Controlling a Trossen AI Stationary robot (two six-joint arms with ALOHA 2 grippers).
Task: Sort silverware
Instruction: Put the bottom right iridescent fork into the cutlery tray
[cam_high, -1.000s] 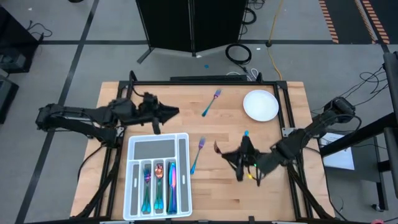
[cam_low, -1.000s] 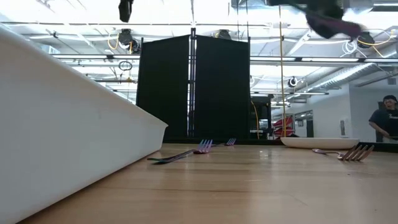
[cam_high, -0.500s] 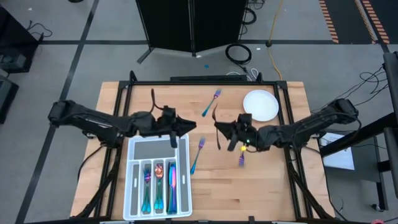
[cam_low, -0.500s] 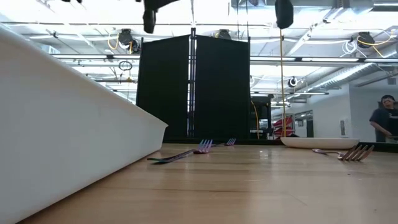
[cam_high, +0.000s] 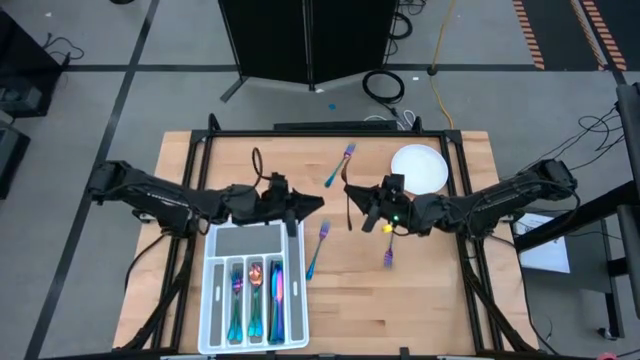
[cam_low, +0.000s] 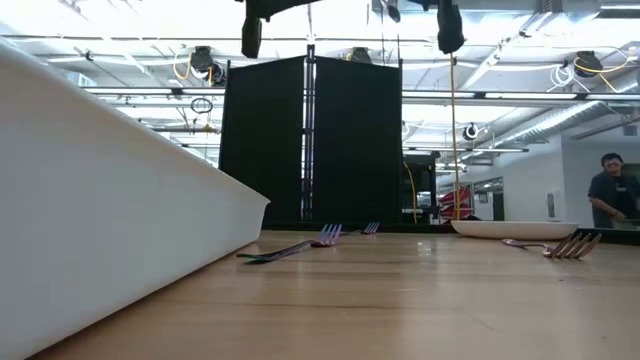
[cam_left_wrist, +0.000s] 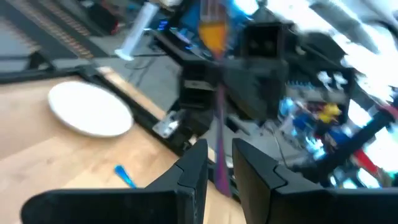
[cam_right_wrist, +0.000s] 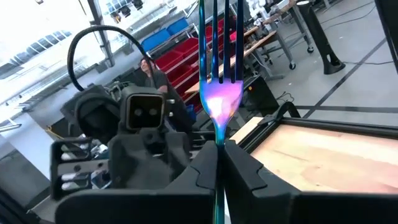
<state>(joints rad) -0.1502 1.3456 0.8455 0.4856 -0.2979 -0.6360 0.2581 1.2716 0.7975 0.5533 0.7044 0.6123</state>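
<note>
Converging above the table centre since a moment ago, the right gripper (cam_high: 352, 207), clamped on a fork (cam_right_wrist: 216, 74), meets the part-open, apparently empty left gripper (cam_high: 318, 203), suggesting a handover toward the tray (cam_high: 252, 283).

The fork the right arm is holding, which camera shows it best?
The right wrist view: the fork stands upright between the shut jaws, tines and rainbow neck filling the frame. The high view shows only a thin dark sliver at the right gripper. The left wrist view shows a blurred handle; the low view shows nothing clear.
</note>
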